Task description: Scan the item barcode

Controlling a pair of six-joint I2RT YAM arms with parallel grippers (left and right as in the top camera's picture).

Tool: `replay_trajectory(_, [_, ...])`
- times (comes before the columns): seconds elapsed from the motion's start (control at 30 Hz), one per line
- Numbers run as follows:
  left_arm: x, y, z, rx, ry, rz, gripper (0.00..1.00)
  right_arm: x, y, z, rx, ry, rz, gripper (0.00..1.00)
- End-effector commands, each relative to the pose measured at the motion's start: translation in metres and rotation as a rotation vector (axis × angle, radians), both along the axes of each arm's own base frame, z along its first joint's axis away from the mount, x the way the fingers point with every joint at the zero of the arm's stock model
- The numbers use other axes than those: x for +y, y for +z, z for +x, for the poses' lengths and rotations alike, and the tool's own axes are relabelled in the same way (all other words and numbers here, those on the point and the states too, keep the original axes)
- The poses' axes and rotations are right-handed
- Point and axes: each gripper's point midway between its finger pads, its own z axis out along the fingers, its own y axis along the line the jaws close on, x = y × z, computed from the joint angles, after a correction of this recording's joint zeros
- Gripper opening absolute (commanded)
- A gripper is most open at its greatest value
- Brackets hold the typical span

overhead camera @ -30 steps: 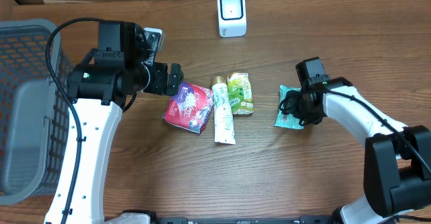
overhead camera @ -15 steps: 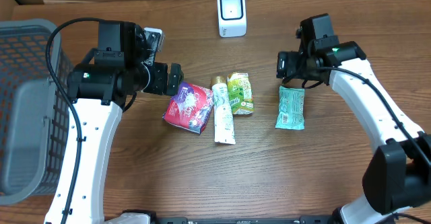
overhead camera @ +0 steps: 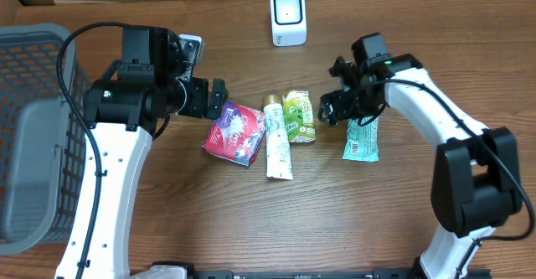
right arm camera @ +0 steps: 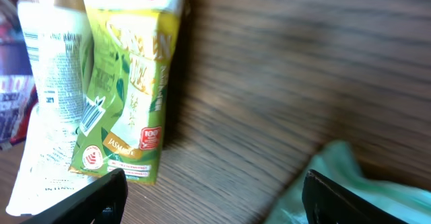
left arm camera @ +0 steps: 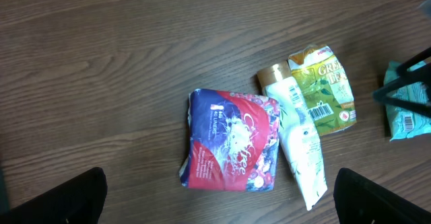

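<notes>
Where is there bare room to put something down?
Bare wood lies along the near edge, below the white tube and teal packet, and between the scanner and green packet. The middle row is crowded: red pouch, tube, green packet, with the right gripper beside them.

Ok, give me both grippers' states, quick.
Left gripper: open, holding nothing.
Right gripper: open, holding nothing.

A pouch (overhead camera: 235, 133), tube (overhead camera: 277, 141), tea packet (overhead camera: 299, 116) and sachet (overhead camera: 362, 136) are laid left to right on the worktop (overhead camera: 402, 229); a scanner (overhead camera: 288, 17) is set behind them, a basket (overhead camera: 33, 128) far left.
</notes>
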Motion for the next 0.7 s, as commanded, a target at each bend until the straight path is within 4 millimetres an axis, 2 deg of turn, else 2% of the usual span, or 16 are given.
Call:
replay_trajectory(0.0, [-0.001,-0.002,-0.001,0.006,0.003,-0.003,1.0,0.002,-0.018,-0.007,0.044,0.023,-0.004,0.83])
replay_trajectory(0.07, [-0.001,-0.002,-0.001,0.006,0.003,-0.003,1.0,-0.008,-0.027,-0.004,0.049,-0.016,-0.065,0.8])
replay_trajectory(0.13, [-0.001,-0.002,-0.001,0.006,0.003,-0.003,0.99,-0.026,-0.033,0.004,0.04,-0.11,-0.154,0.78])
replay_trajectory(0.33, [-0.001,-0.002,-0.001,0.006,0.003,-0.003,1.0,-0.063,-0.034,0.025,0.007,-0.337,-0.248,0.78])
replay_trajectory(0.5, [-0.001,-0.002,-0.001,0.006,0.003,-0.003,1.0,-0.086,-0.034,0.032,0.042,-0.492,-0.217,0.78])
replay_trajectory(0.57, [-0.001,-0.002,-0.001,0.006,0.003,-0.003,1.0,-0.087,-0.03,0.032,0.072,-0.504,-0.164,0.78])
replay_trajectory(0.67, [-0.001,-0.002,-0.001,0.006,0.003,-0.003,1.0,-0.081,-0.005,0.037,0.085,-0.464,-0.025,0.79])
